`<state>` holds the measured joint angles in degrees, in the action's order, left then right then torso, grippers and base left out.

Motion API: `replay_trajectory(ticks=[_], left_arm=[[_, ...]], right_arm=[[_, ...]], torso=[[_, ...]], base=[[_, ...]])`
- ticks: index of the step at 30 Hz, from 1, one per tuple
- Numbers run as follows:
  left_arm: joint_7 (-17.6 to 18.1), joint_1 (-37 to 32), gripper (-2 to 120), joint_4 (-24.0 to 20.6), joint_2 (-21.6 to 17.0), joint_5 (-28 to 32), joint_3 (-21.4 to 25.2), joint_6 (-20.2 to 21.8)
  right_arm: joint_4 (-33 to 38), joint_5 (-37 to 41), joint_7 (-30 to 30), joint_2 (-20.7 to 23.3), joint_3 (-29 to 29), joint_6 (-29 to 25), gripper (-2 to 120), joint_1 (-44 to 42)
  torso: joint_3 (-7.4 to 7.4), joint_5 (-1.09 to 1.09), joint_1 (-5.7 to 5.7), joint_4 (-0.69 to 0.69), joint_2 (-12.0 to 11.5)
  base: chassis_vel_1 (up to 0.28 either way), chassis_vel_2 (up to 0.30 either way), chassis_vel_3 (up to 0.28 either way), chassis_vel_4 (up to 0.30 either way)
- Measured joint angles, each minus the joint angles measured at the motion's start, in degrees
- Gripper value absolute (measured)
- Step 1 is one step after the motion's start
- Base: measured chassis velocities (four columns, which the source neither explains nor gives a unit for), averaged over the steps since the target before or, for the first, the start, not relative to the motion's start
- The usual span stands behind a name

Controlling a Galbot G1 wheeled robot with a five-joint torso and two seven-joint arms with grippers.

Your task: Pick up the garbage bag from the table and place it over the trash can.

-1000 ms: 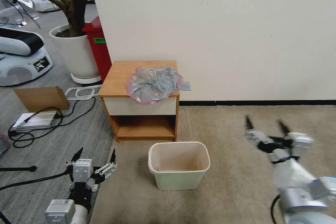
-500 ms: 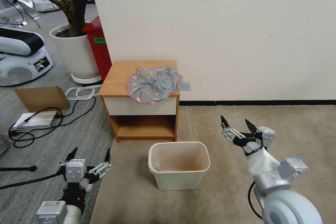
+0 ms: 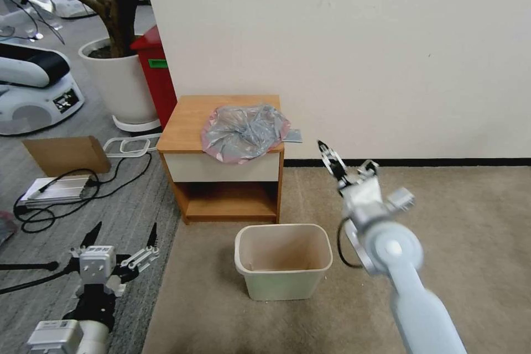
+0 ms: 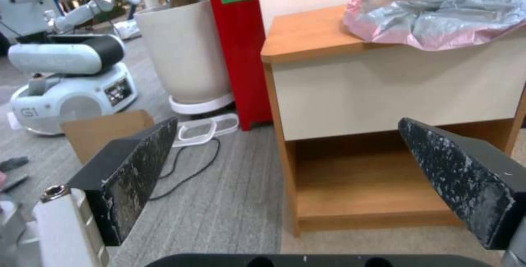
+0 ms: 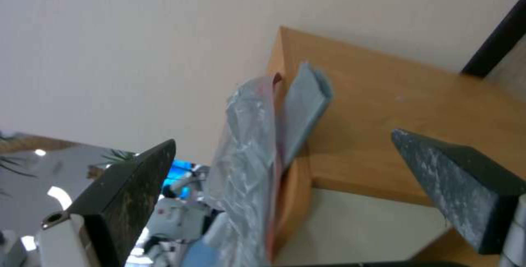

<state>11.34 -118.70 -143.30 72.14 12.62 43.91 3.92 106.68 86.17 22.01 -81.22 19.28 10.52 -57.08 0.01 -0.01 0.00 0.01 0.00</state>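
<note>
The garbage bag [image 3: 243,131] lies crumpled, grey with a pinkish rim, on the right half of the table [image 3: 188,116], drooping over the white drawer front. On the carpet just in front stands the beige trash can [image 3: 282,228], nothing inside it. My right gripper [image 3: 345,157] is open in the air to the right of the table, a short gap from the bag's edge. The right wrist view shows the bag [image 5: 249,143] and table side [image 5: 394,107] between its fingers. My left gripper [image 3: 125,229] hangs open low at the left, facing the table [image 4: 307,37] and bag [image 4: 438,12].
A folded grey-blue sheet [image 3: 293,135] juts off the table's right edge. A red bin [image 3: 155,77] and a white plant pot [image 3: 116,86] stand left of the table. Cardboard [image 3: 66,155], cables [image 3: 83,188] and another robot's base [image 3: 33,88] crowd the left floor; the wall is close behind.
My right arm has swung forward and to the left, bringing its gripper from the right floor area to beside the table. The left gripper has moved slightly higher and leftward. Bag and can are unmoved.
</note>
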Motion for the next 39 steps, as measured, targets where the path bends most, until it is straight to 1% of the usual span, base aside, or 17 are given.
replay_trajectory(ticks=[4, 5, 9, 10, 15, 18, 22, 23, 24, 27, 28, 30, 33, 34, 37, 38, 39], left_arm=[[-0.56, -0.33, 100, 0.02, -0.54, 2.83, 2.65, -1.93], [-0.56, -0.33, 100, 0.02, -0.54, 2.83, 2.65, -1.93], [-0.69, -0.37, 100, 0.03, -0.61, 3.16, 2.91, -2.12], [-0.69, -0.37, 100, 0.03, -0.61, 3.16, 2.91, -2.12], [-1.42, -0.19, 100, 0.05, -1.10, 3.71, 3.49, -2.12], [-1.46, -0.17, 100, 0.05, -1.12, 3.73, 3.50, -2.09], [-1.50, -0.18, 100, 0.06, -0.97, 3.78, 3.51, -2.08], [-1.50, -0.18, 100, 0.06, -0.97, 3.78, 3.51, -2.08], [-1.51, -0.19, 100, 0.05, -0.92, 3.78, 3.51, -2.09], [-1.55, -0.16, 100, 0.06, -0.46, 3.76, 3.26, -1.89], [-1.55, -0.16, 100, 0.06, -0.46, 3.76, 3.26, -1.89], [-1.56, -0.16, 100, 0.06, -0.42, 3.75, 3.24, -1.86], [-1.72, -0.22, 100, 0.06, -0.31, 3.75, 3.11, -1.86], [-1.72, -0.22, 100, 0.06, -0.31, 3.75, 3.11, -1.86], [-1.86, -0.22, 100, 0.06, -0.21, 3.71, 2.86, -1.78], [-2.03, -0.18, 100, 0.06, -0.13, 3.64, 2.53, -1.59], [-2.03, -0.18, 100, 0.06, -0.13, 3.64, 2.53, -1.59]], right_arm=[[-7.33, 2.46, -1.59, -2.15, -0.26, 0.05, 100, 5.14], [-7.33, 2.46, -1.59, -2.15, -0.26, 0.05, 100, 5.14], [-14.70, 0.89, -3.28, -4.18, -0.25, 0.19, 100, 8.50], [-14.70, 0.89, -3.28, -4.18, -0.25, 0.19, 100, 8.50], [-20.32, -1.27, -5.67, -5.81, -0.03, 0.31, 100, 10.90], [-21.50, -2.22, -6.50, -6.52, 0.03, 0.30, 96, 11.46], [-21.82, -3.48, -7.93, -7.27, -0.03, 0.29, 78, 11.94], [-21.82, -3.48, -7.93, -7.27, -0.03, 0.29, 78, 11.94], [-21.82, -3.69, -8.04, -7.36, -0.06, 0.30, 75, 12.00], [-21.81, -4.10, -8.21, -7.63, -0.09, 0.30, 60, 12.12], [-21.81, -4.10, -8.21, -7.63, -0.09, 0.30, 60, 12.12], [-21.65, -4.19, -8.27, -7.72, -0.05, 0.29, 53, 12.12], [-20.65, -4.15, -8.53, -7.72, 0.57, 0.37, 39, 11.89], [-20.65, -4.15, -8.53, -7.72, 0.57, 0.37, 39, 11.89], [-19.61, -3.96, -8.75, -7.25, 0.90, 0.49, 28, 11.43], [-19.01, -3.83, -9.08, -6.77, 0.92, 0.65, 21, 11.02], [-19.01, -3.83, -9.08, -6.77, 0.92, 0.65, 21, 11.02]], torso=[[0.00, 0.01, 0.00, -0.01, 0.00], [0.00, 0.01, 0.00, -0.01, 0.00], [-0.01, 0.01, 0.00, 0.00, 0.00], [-0.01, 0.01, 0.00, 0.00, 0.00], [-0.01, 0.01, 0.00, -0.01, 0.00], [-0.01, 0.01, 0.00, 0.00, 0.00], [-0.01, 0.01, 0.00, -0.01, 0.00], [-0.01, 0.01, 0.00, -0.01, 0.00], [-0.01, 0.01, 0.00, -0.01, 0.00], [-0.01, 0.01, 0.00, -0.01, 0.00], [-0.01, 0.01, 0.00, -0.01, 0.00], [-0.01, 0.01, 0.00, -0.01, 0.00], [-0.01, 0.01, 0.00, 0.00, 0.00], [-0.01, 0.01, 0.00, 0.00, 0.00], [-0.01, 0.01, 0.00, -0.01, 0.00], [-0.01, 0.01, 0.00, -0.01, 0.00], [-0.01, 0.01, 0.00, -0.01, 0.00]], base=[[0.000, 0.000, 0.000, 0.000], [0.000, 0.000, 0.000, 0.000], [0.000, 0.000, 0.000, 0.000], [0.000, 0.000, 0.000, 0.000], [0.000, 0.000, 0.000, 0.000], [0.000, 0.000, 0.000, 0.000], [0.000, 0.000, 0.000, 0.000], [0.000, 0.000, 0.000, 0.000], [0.000, 0.000, 0.000, 0.000], [0.000, 0.000, 0.000, 0.000], [0.000, 0.000, 0.000, 0.000], [0.000, 0.000, 0.000, 0.000], [0.000, 0.000, 0.000, 0.000], [0.000, 0.000, 0.000, 0.000], [0.000, 0.000, 0.000, 0.000], [0.000, 0.000, 0.000, 0.000], [0.000, 0.000, 0.000, 0.000]])
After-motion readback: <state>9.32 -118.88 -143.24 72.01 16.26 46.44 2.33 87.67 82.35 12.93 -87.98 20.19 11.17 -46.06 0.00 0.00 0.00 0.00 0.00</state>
